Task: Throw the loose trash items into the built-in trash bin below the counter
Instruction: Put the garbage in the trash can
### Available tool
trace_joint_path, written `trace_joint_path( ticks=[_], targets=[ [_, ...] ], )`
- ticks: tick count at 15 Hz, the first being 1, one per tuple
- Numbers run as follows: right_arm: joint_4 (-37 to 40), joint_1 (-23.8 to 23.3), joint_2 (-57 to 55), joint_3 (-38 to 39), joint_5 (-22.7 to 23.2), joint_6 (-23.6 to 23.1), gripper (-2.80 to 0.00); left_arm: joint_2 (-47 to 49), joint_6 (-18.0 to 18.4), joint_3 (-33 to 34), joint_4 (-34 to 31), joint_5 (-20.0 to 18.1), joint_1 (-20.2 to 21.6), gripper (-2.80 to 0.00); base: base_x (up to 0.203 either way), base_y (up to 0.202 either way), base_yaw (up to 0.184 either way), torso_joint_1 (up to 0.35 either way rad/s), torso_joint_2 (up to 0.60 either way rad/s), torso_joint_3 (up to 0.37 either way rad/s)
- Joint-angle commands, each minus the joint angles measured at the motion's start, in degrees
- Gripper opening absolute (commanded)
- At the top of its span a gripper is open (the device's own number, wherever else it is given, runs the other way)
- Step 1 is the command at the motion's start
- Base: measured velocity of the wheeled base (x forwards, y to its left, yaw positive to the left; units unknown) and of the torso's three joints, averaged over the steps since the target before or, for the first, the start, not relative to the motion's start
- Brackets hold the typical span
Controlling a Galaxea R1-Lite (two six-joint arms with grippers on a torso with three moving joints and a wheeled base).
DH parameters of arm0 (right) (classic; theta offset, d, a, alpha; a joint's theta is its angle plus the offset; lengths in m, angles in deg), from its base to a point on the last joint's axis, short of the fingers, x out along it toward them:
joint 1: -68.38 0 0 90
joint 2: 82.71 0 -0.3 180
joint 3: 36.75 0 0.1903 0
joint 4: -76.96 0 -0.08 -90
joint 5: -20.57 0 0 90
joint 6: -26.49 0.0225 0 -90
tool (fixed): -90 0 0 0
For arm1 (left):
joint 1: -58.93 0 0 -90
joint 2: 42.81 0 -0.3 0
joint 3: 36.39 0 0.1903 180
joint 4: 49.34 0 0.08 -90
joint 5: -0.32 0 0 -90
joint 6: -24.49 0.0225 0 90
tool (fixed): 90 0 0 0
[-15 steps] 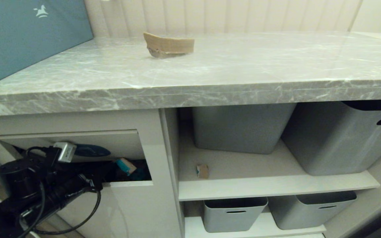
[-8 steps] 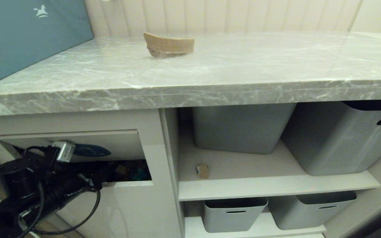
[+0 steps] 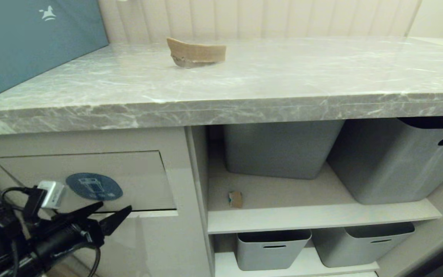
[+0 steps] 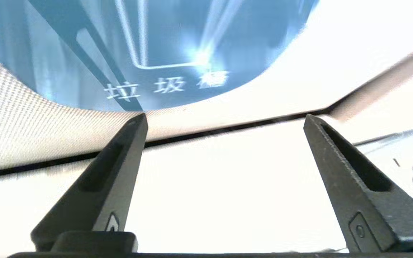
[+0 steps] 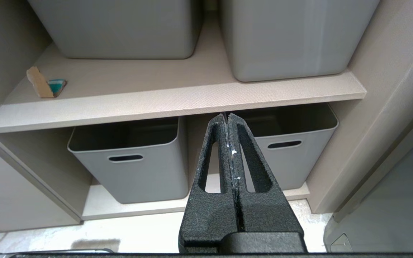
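Gaping wide, left tool [image 3: 114, 211] empty, before closed bin flap [image 3: 137, 177]

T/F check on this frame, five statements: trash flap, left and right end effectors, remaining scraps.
1. The built-in trash bin flap is closed. True.
2. The left end effector is shut on a cardboard scrap. False: it is open and empty, just in front of the flap's lower edge.
3. A curved cardboard scrap lies on the counter. True.
4. The small taped scrap sits inside one of the grey tubs. False: it lies on the open shelf, in front of the tubs.
5. The right end effector is open. False: its jaws are together, holding nothing.
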Motion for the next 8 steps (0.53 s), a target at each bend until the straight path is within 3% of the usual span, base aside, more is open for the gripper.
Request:
trace_joint_path(
  ticks=[1,8],
  targets=[
    [0.0,0.0,-0.1,0.1,0.0,0.0,-2.80,-7.2,0.0,1.6,-0.5,-0.4,0.0,-2.80,0.000,0.000,0.000,0.000,0.00,0.000],
    [0.0,-0.1,-0.1,0.1,0.0,0.0,-2.80,-34.3,0.4,0.6,-14.7,-4.8,-3.7,-2.80,0.000,0.000,0.000,0.000,0.00,0.000]
  ],
)
